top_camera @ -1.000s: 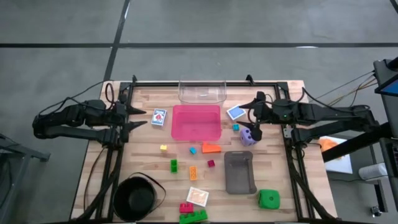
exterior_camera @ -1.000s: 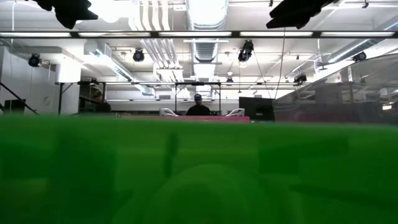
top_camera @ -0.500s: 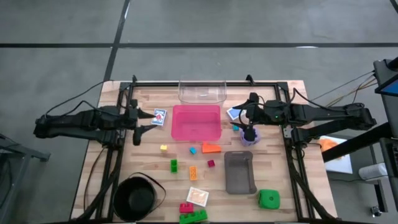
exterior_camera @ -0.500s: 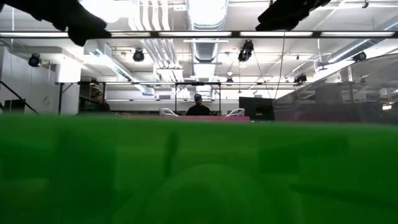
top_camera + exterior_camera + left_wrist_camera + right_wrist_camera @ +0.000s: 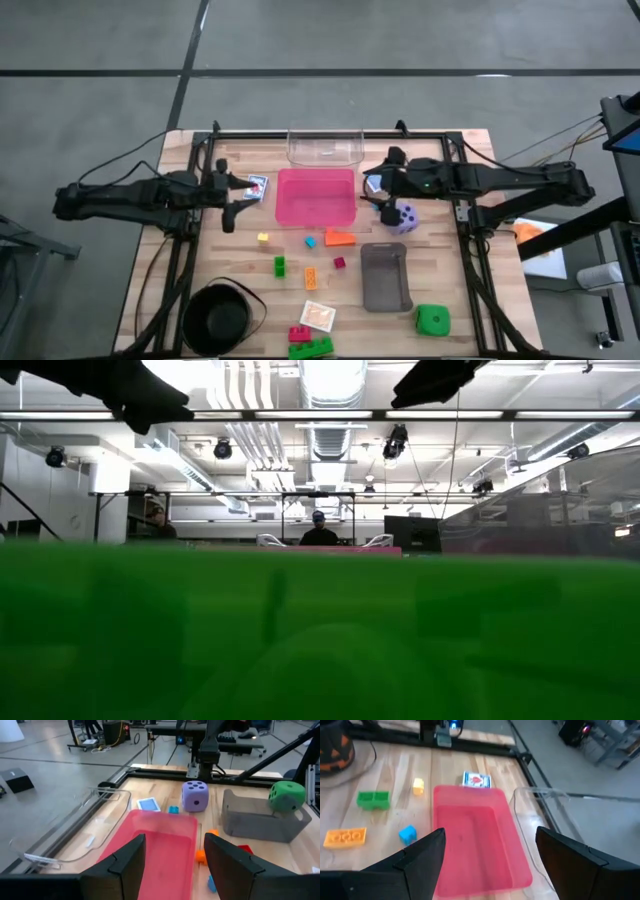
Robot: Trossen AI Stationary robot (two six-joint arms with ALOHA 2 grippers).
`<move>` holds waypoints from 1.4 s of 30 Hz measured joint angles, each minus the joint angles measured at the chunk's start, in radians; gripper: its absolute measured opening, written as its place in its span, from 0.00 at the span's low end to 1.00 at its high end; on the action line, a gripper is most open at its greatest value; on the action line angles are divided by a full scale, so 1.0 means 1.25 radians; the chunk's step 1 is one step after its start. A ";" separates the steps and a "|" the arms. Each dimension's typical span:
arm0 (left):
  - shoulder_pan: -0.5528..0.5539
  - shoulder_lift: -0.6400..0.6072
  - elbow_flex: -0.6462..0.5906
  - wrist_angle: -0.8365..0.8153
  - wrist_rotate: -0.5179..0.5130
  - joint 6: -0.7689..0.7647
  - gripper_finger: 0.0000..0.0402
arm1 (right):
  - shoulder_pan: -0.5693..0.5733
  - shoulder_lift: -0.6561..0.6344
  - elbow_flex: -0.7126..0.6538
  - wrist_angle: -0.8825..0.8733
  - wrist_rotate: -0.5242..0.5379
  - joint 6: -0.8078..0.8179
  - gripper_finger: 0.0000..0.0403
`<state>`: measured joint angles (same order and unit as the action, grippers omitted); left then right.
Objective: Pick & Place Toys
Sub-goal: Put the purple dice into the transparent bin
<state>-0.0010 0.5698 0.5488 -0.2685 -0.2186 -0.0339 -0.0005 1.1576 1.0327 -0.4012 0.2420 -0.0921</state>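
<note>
The toys lie loose on the wooden table: a purple die (image 5: 404,217), a green die (image 5: 432,320), a blue card (image 5: 256,187), an orange card (image 5: 317,316) and small bricks such as a yellow one (image 5: 263,237) and a green one (image 5: 280,265). My left gripper (image 5: 228,195) hovers open at the left end of the pink tray (image 5: 316,196), beside the blue card. My right gripper (image 5: 383,190) hovers open at the tray's right end, next to the purple die. In the left wrist view my left gripper (image 5: 172,865) holds nothing, and in the right wrist view my right gripper (image 5: 492,860) holds nothing either.
A clear tray (image 5: 325,147) stands at the far edge behind the pink tray. A grey tray (image 5: 385,277) sits near the right and a black bowl (image 5: 218,318) at the near left. A blurred green thing (image 5: 320,640) fills the low view's lower half.
Both grippers have moved inward toward the pink tray, the left one toward the table's right edge and a little down, the right one toward the table's left edge. No toy has moved.
</note>
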 joint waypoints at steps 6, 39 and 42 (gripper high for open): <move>0.000 0.058 0.000 0.014 -0.038 0.009 0.51 | 0.000 0.074 0.060 -0.143 -0.002 0.008 0.77; 0.000 0.106 0.000 0.025 -0.071 0.030 0.51 | 0.047 0.239 0.101 -0.640 -0.016 0.207 0.77; 0.000 0.106 0.000 0.025 -0.071 0.030 0.51 | 0.078 0.256 0.101 -0.642 -0.016 0.227 0.77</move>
<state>-0.0010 0.7021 0.5488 -0.2379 -0.3069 0.0032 0.0969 1.4779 1.1591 -1.2037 0.2221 0.1912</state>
